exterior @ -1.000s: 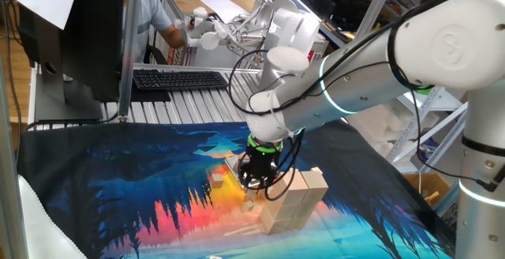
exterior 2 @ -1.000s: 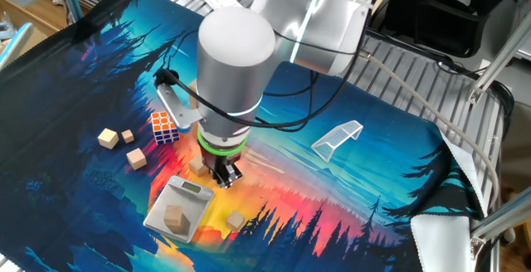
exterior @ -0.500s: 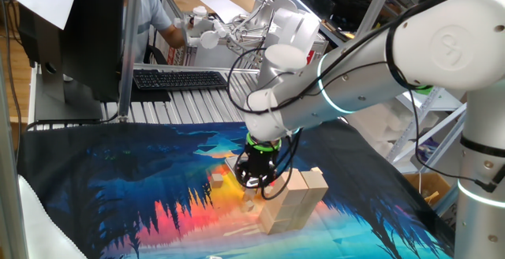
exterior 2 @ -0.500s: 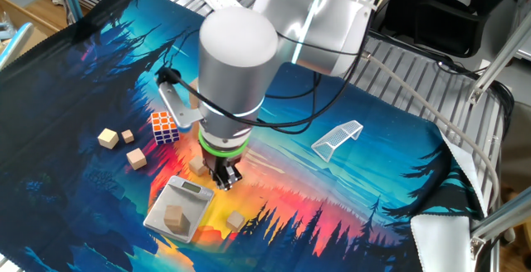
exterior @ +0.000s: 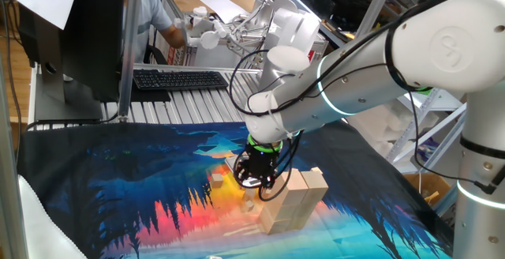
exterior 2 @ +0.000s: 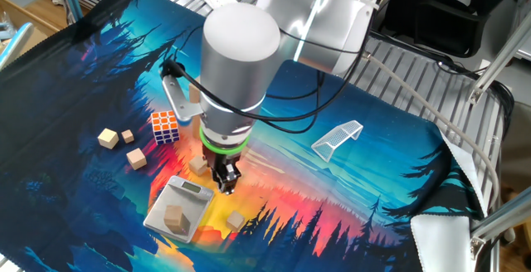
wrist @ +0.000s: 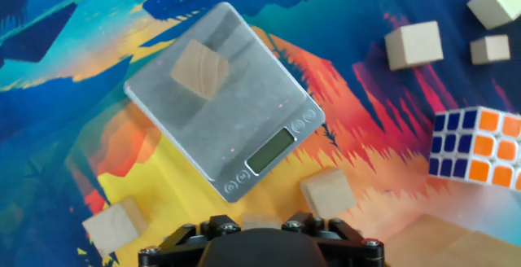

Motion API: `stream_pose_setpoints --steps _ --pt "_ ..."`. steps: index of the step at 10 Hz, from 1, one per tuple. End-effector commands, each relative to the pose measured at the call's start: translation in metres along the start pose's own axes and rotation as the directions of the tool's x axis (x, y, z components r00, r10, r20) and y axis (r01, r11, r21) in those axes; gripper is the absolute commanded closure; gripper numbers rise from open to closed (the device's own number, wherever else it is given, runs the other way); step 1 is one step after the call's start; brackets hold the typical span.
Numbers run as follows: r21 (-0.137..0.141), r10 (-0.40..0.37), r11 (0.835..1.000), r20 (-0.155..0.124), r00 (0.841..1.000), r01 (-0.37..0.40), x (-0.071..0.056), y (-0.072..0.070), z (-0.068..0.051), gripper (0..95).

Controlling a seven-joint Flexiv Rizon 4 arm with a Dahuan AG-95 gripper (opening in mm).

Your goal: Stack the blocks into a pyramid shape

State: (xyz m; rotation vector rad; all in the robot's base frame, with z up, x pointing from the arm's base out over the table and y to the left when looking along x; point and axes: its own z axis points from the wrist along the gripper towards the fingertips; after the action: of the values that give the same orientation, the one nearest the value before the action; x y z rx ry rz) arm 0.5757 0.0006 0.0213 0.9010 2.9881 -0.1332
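My gripper point(exterior 2: 226, 182) hangs over the mat just beyond the scale, beside a stack of large wooden bricks point(exterior: 293, 202). Its fingers stand partly open. In the hand view a small blurred tan block point(wrist: 260, 216) lies on the mat just beyond the jaws, and the gripper point(wrist: 260, 228) holds nothing. One block point(wrist: 199, 69) lies on the silver scale point(wrist: 244, 129). Loose small blocks lie nearby: one point(wrist: 327, 192) close to the jaws, one point(wrist: 114, 226) at lower left, and three point(wrist: 413, 45) at the upper right. Several of them also show in the other fixed view point(exterior 2: 137, 158).
A Rubik's cube point(exterior 2: 164, 126) lies next to the bricks and also shows in the hand view point(wrist: 476, 145). A white mesh piece point(exterior 2: 338, 135) lies on the mat to the right. A keyboard point(exterior: 180, 79) and metal frame posts stand beyond the mat's far edge.
The gripper has risen slightly and its jaws have opened wider. The blocks and scale have not moved.
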Motion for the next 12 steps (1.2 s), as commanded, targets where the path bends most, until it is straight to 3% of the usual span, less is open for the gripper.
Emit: stream_pose_setpoints --steps 1,3,4,7,8,9,11,12 --pt "-0.006 0.006 1.000 -0.002 1.000 -0.006 0.003 -0.004 0.001 57.0" --pt "-0.010 0.008 1.000 -0.005 1.000 -0.008 0.008 -0.007 0.001 57.0" --pt "-0.010 0.011 1.000 -0.006 1.000 -0.011 0.009 -0.007 0.000 76.0" --pt "-0.009 0.021 1.000 -0.001 1.000 -0.021 0.017 -0.002 -0.001 76.0" --pt "-0.001 0.009 1.000 0.004 1.000 -0.009 0.016 -0.001 -0.001 95.0" --pt "0.002 0.011 1.000 0.003 1.000 -0.011 0.015 0.000 -0.003 95.0" --pt "0.004 0.106 0.994 0.005 0.994 -0.106 0.012 0.004 -0.006 95.0" --pt "0.007 0.196 0.981 0.009 0.981 -0.196 0.007 0.004 -0.003 95.0"
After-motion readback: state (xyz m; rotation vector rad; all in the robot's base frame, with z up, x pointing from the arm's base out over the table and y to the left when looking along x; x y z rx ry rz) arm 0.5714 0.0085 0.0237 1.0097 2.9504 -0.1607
